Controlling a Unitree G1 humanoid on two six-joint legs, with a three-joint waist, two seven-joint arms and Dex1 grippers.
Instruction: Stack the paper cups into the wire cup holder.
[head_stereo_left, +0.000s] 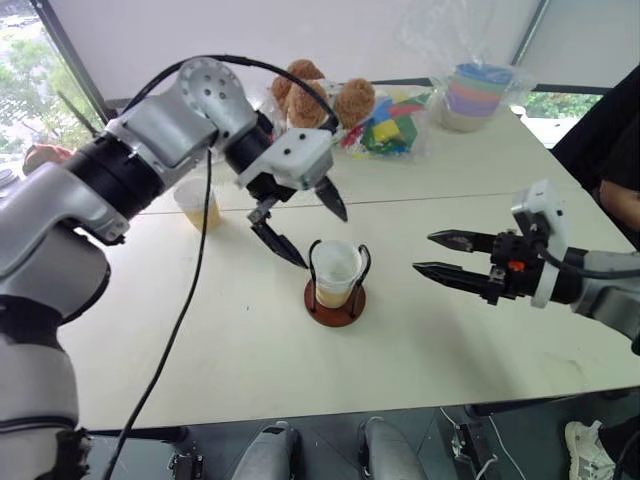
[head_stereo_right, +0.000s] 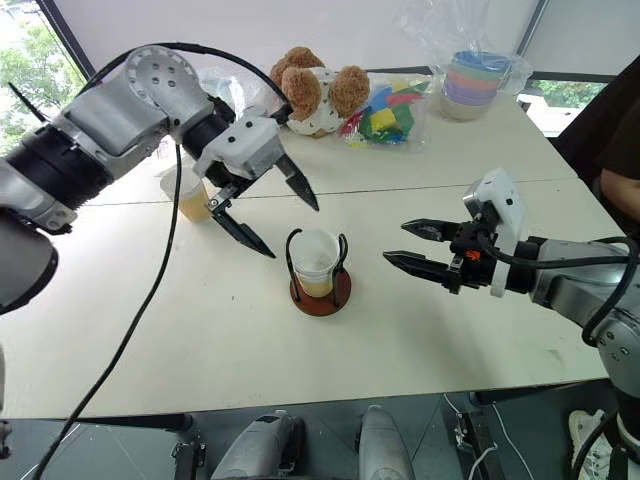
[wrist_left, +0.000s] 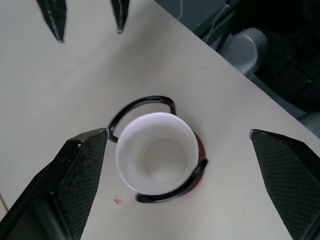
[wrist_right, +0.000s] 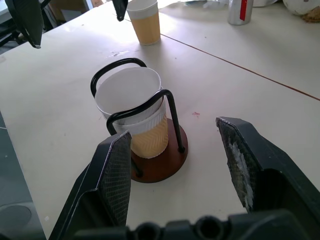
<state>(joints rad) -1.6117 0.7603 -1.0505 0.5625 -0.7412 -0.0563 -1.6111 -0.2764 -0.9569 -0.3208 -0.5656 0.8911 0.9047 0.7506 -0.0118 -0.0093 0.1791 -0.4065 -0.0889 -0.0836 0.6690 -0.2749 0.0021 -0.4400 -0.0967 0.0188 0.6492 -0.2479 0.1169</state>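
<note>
Left wrist view: my left claw (head_stereo_left: 303, 223) hangs wide over the cups (wrist_left: 155, 159) nested in the holder (wrist_right: 160, 162). I should rise straight, clearing the wires; right claw (head_stereo_left: 437, 254) half-open, empty.

The holder (wrist_right: 150, 160) stands upright on the table, directly below the spread left fingers (head_stereo_left: 280, 243) and ahead of the right gripper (head_stereo_left: 440, 255). It has a round reddish-brown base and black wire loops. Two nested cups (wrist_right: 131, 115) sit upright inside the loops: white rims and insides, yellow-orange ribbed lower wall on the outer cup. A third cup (wrist_right: 144, 22) stands upright on the table, well apart, beyond the left gripper (head_stereo_left: 308, 232).
</note>
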